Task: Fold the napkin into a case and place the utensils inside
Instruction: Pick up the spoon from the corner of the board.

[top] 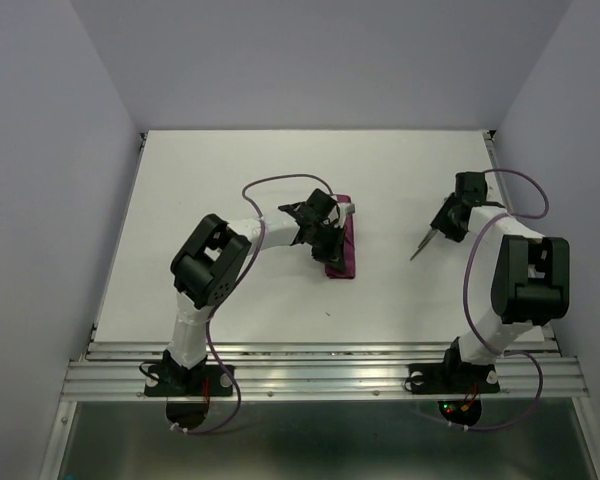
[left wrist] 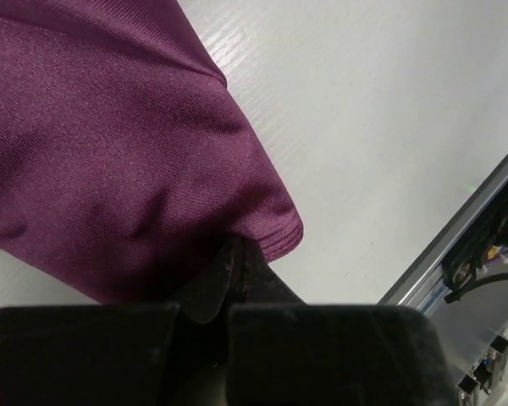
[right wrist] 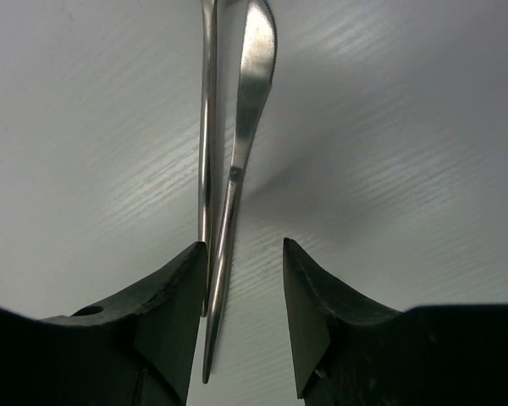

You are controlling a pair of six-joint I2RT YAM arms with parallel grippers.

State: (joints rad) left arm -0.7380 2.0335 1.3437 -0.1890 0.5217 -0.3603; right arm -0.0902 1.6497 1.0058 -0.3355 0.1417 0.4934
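Item: case [top: 342, 262] — plum cloth folded to a narrow strip, lying mid-table, well apart from the utensils. Left gripper [left wrist: 229, 271]: jaws fully closed, pinching a corner of the cloth's edge. Right gripper [right wrist: 244, 254]: jaws standing apart, clamping nothing. The utensils [right wrist: 234, 127], two silver pieces side by side, sit between the jaws, against one finger with a gap at the other. Table [top: 220, 180]: white. Step in hand, as judged: loading the pouch. Handling note — close squarely on both handles together so neither pivots. Carry them level toward the pouch mouth, and have the left lift only the top layer, gently, without dragging the fold apart.
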